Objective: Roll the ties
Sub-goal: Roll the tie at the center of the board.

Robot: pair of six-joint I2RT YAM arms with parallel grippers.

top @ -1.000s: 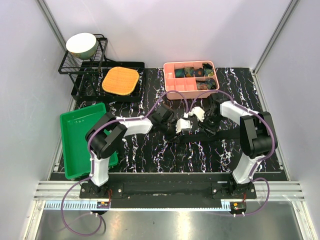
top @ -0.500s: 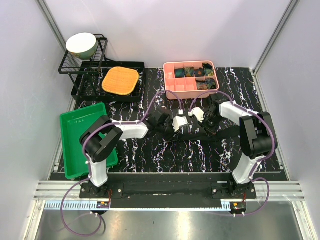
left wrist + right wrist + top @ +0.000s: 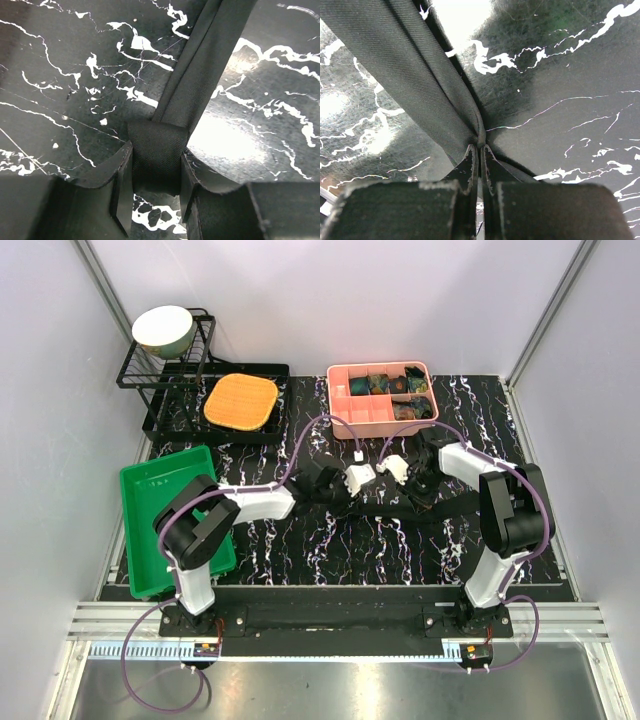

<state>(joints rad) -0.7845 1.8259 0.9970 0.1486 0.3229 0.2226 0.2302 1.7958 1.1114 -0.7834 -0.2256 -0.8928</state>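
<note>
A black tie lies stretched across the marble table between my two grippers. In the left wrist view, its folded end fills the gap between my left gripper's fingers, which are shut on it; the rest runs away over the table. My right gripper is shut on a bunched edge of the same tie. In the top view, the left gripper and right gripper sit mid-table, close together. Several rolled patterned ties sit in a pink box.
A green tray lies at the left edge beside the left arm. At the back left is a black rack holding a pale bowl and an orange pad. White walls enclose the table.
My left wrist has drawn back to the left and slightly toward the rear, with the tie end in it. The right gripper has closed on the tie and stayed in place.
</note>
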